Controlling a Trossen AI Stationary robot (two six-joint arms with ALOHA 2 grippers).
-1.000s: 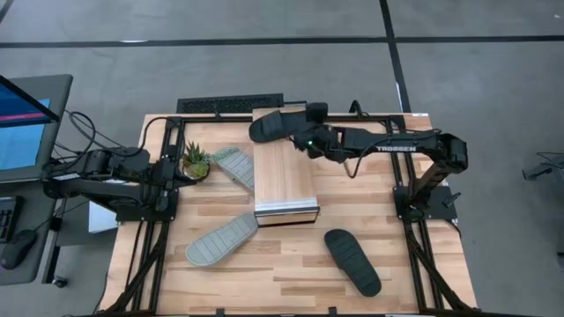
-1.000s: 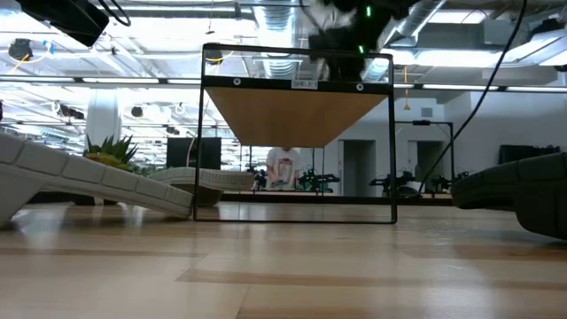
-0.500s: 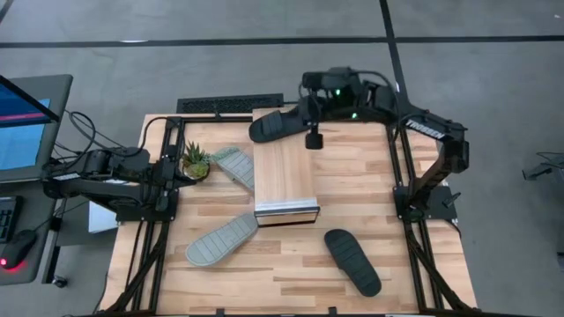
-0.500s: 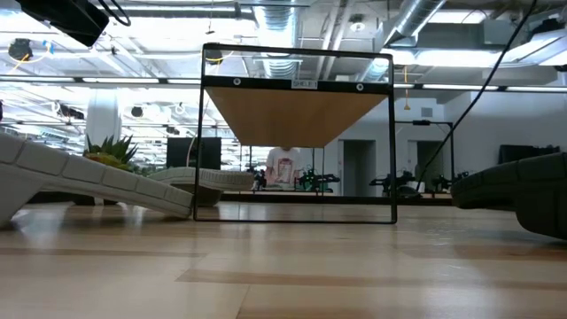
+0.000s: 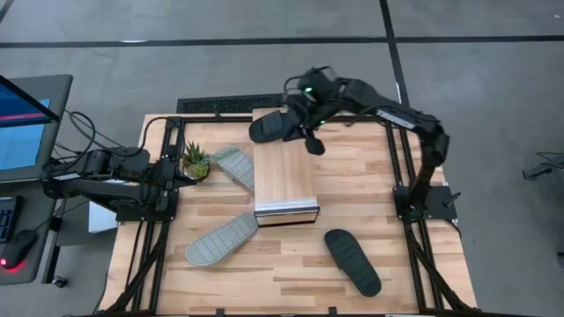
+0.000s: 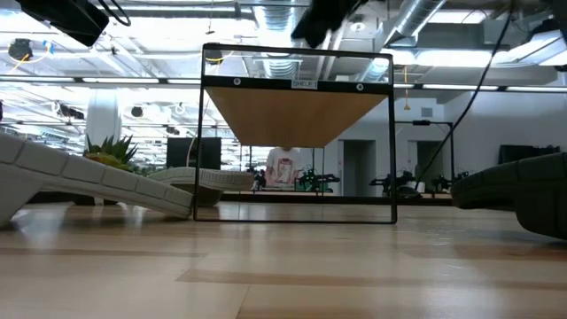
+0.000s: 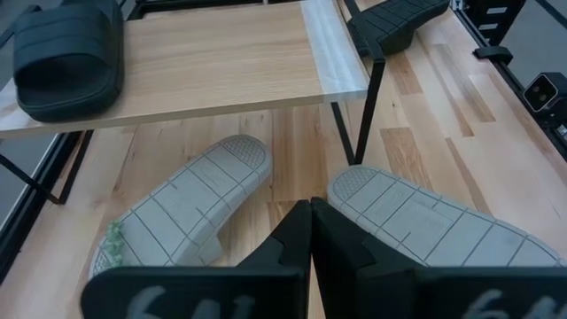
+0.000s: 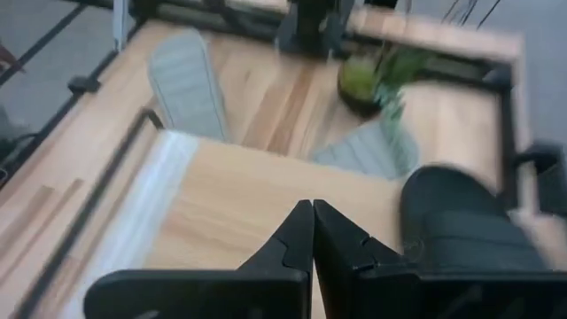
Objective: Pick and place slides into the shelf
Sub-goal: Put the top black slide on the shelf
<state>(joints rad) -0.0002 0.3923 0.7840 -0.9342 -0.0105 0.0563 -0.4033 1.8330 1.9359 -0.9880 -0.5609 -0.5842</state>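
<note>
The shelf (image 5: 284, 176) stands mid-table, and a black slide (image 5: 271, 126) lies on its top at the far end. My right gripper (image 5: 312, 146) hangs shut above the shelf's far right part, just beside that slide (image 8: 461, 226), touching nothing. A second black slide (image 5: 352, 261) lies on the table near right. One grey-green slide (image 5: 232, 165) lies sole up at the shelf's left side, another (image 5: 220, 239) sole up near its front left corner. My left gripper (image 7: 310, 226) waits shut at the table's left edge.
A small potted plant (image 5: 195, 162) stands left of the shelf by the left arm's base. Black frame rails (image 5: 401, 176) run along both sides of the table. A monitor (image 5: 22, 123) and a keyboard stand off the table at left.
My right gripper has drawn away from the black slide on the shelf, risen toward the far edge, then swung back over the shelf's far right part with its wrist turned about. The black slide stays on the shelf top.
</note>
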